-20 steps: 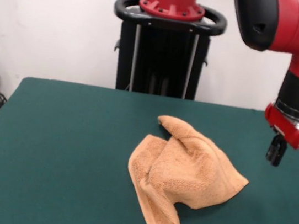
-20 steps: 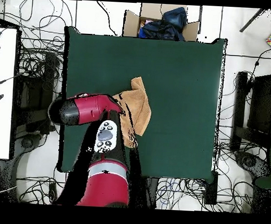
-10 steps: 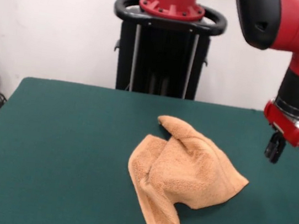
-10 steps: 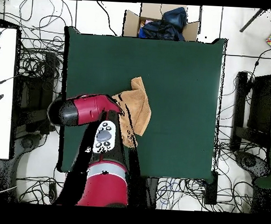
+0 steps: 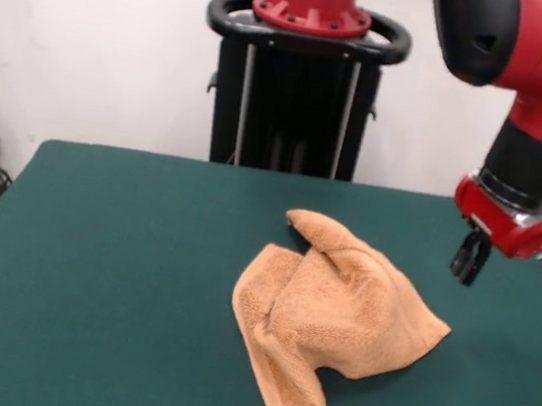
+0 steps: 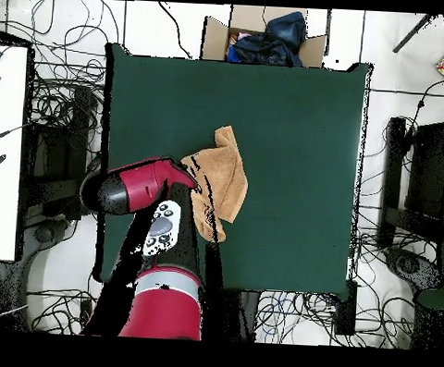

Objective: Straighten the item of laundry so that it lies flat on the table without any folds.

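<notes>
From the front, the towel (image 5: 333, 325) lies crumpled on the green table (image 5: 110, 271), right of centre, humped in thick folds with one corner trailing toward the near edge. The gripper (image 5: 469, 261) hangs above the table to the towel's right, apart from the cloth; its dark fingers look close together, though I cannot tell for sure. From overhead, the towel (image 6: 224, 177) sits left of the table's (image 6: 303, 130) middle, its left edge partly hidden under the red arm (image 6: 137, 186).
</notes>
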Robot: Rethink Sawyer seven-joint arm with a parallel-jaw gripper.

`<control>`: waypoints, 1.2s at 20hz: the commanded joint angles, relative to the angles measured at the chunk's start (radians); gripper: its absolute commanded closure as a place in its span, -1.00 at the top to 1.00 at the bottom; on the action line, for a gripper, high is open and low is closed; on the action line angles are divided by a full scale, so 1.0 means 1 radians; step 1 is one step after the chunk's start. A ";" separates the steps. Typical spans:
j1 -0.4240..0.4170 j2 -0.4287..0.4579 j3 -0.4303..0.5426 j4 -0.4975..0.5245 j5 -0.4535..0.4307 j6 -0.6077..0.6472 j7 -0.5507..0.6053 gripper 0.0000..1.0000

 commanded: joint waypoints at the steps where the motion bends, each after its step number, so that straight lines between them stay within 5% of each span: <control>1: -0.024 0.043 -0.015 0.031 -0.066 0.059 -0.113 -1.00; 16: -0.143 0.079 0.045 0.014 -0.139 0.033 -0.165 -1.00; 24: -0.106 0.185 0.055 -0.046 -0.121 -0.026 -0.074 -1.00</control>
